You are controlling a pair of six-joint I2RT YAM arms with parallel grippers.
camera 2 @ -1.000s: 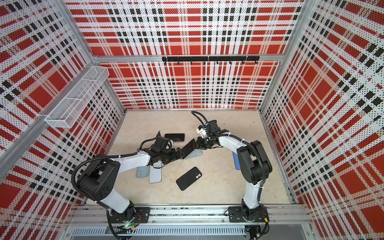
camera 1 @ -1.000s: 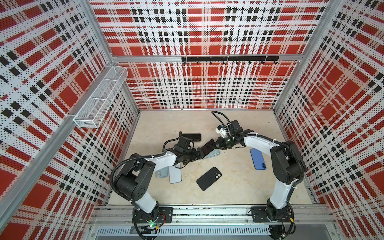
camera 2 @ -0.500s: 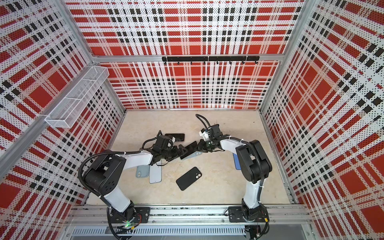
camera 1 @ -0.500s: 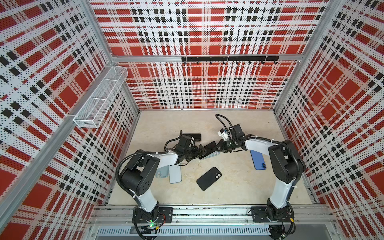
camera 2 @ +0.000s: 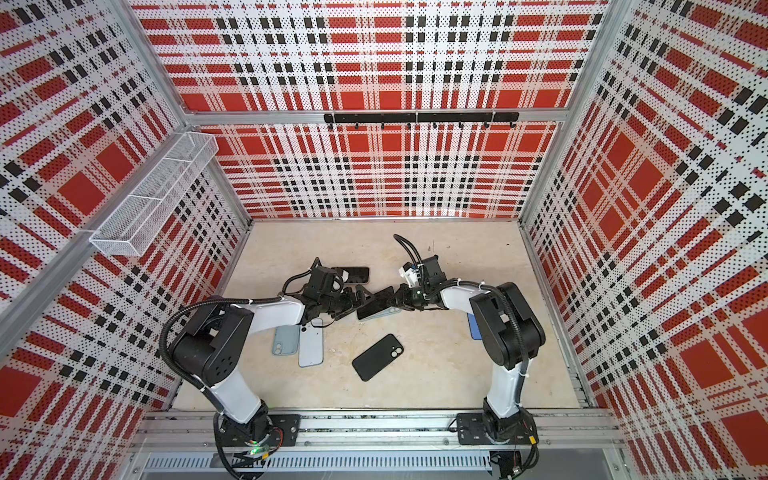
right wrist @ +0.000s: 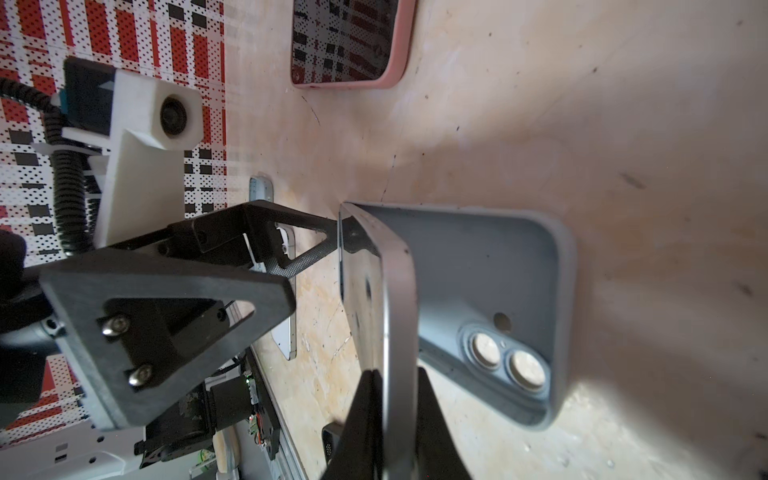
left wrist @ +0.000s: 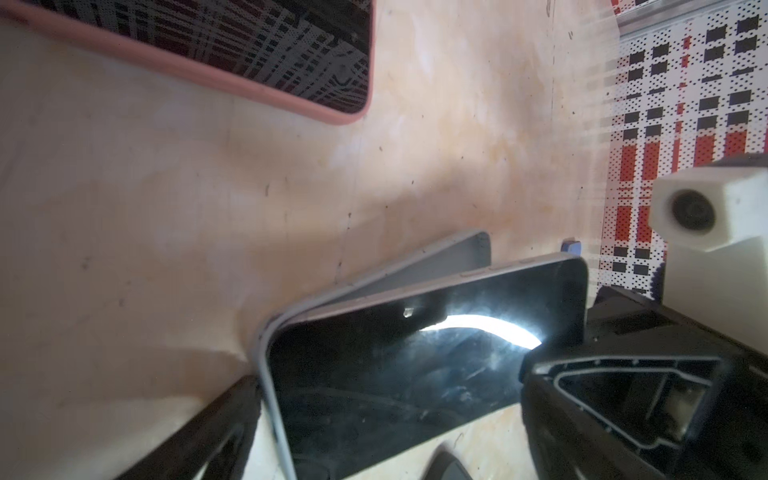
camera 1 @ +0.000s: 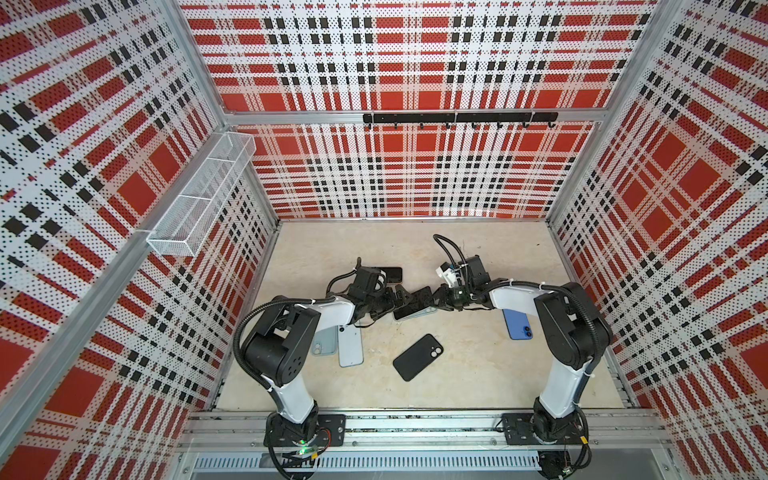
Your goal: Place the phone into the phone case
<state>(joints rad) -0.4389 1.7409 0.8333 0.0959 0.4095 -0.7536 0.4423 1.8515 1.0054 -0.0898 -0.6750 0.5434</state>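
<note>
while my right gripper (right wrist: 390, 419) clamps the phone (right wrist: 399, 291), its length runs over the case (right wrist: 490, 257) to my spread left gripper (right wrist: 313, 259).

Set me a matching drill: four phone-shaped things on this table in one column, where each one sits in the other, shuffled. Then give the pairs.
1. matte black phone-shaped slab, camera side up
2. bright blue phone
3. pink-rimmed phone
4. silver-edged dark-screened phone

A. tilted, pinched in the shut right claw
B. partly hidden by the right arm
C. flat, apart, front middle
D. rear, beside the left wrist

Pairs: 1-C, 2-B, 3-D, 4-A
</note>
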